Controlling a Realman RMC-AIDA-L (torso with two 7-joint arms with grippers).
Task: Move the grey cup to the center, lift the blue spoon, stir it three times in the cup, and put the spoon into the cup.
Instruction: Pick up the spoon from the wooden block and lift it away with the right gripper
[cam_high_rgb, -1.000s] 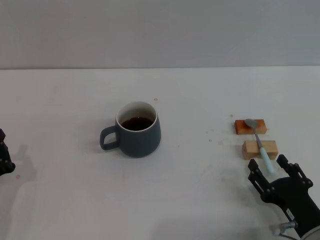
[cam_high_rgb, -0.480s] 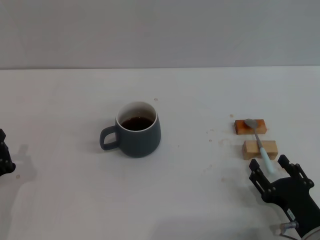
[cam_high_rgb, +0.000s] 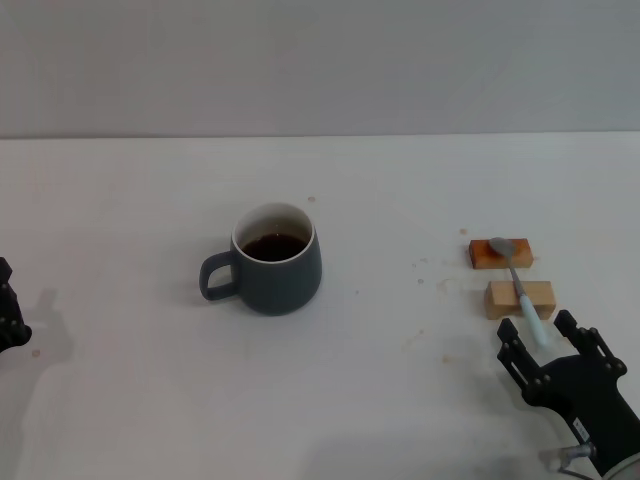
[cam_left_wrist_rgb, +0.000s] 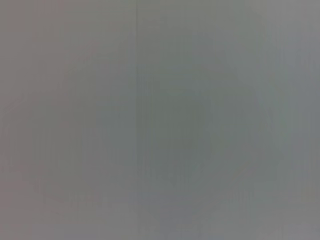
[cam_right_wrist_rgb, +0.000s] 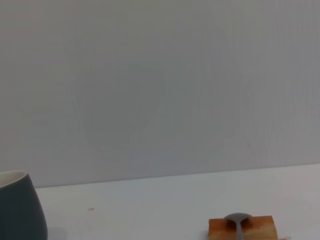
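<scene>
Black right end effector open, still in front of blue spoon, grey cup unmoved

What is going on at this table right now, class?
The grey cup of dark liquid stands near the table's middle, with nothing holding it. The blue spoon lies across two small wooden blocks to the robot's right. The right gripper sits open just before the spoon's handle end, not touching it. The left gripper waits at the far left edge, away from everything.
</scene>
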